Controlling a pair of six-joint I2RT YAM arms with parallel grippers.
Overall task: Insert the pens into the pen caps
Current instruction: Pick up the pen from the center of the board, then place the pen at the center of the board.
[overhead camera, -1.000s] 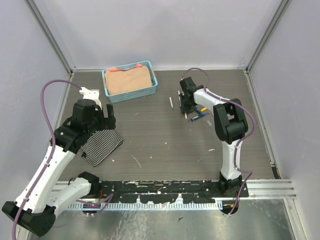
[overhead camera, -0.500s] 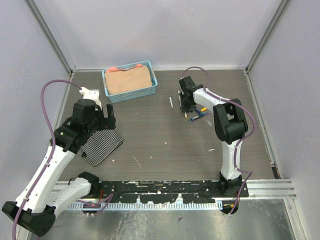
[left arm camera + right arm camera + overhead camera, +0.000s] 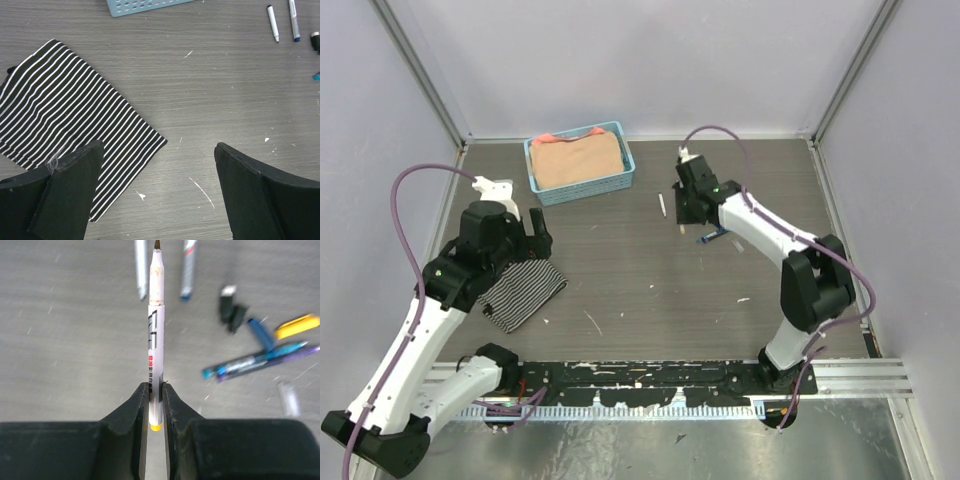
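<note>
Two arms reached over a dark wood-grain table [image 3: 640,300] in the top view. The left gripper [image 3: 534,240] hung over a black-and-white striped cloth [image 3: 525,290]. A light blue plastic basket [image 3: 585,190] holding peach fabric [image 3: 578,160] sat at the far left. The right gripper [image 3: 682,216] hovered farther right. A loose white pen [image 3: 662,204] lay on the table just to its left, and a small heap of pens and caps [image 3: 717,234] just to its right.

From the left wrist, the left gripper's black fingers [image 3: 70,190] stood wide apart, holding nothing, above the striped cloth's corner. Far off, the loose white pen showed a black tip and lay beside a blue-tipped white pen [image 3: 294,20].

From the right wrist, the right gripper's fingers [image 3: 135,410] were clamped on a thin white marker pen [image 3: 156,330] near its yellow end, tip pointing away. Its barrel carried red lettering and grey printed blocks, too small to read. On the table beyond lay a yellow cap [image 3: 297,325], a blue cap [image 3: 261,332] and two black caps [image 3: 232,310]. A light blue pen [image 3: 282,350] lay against a purple pen [image 3: 311,349].
</note>
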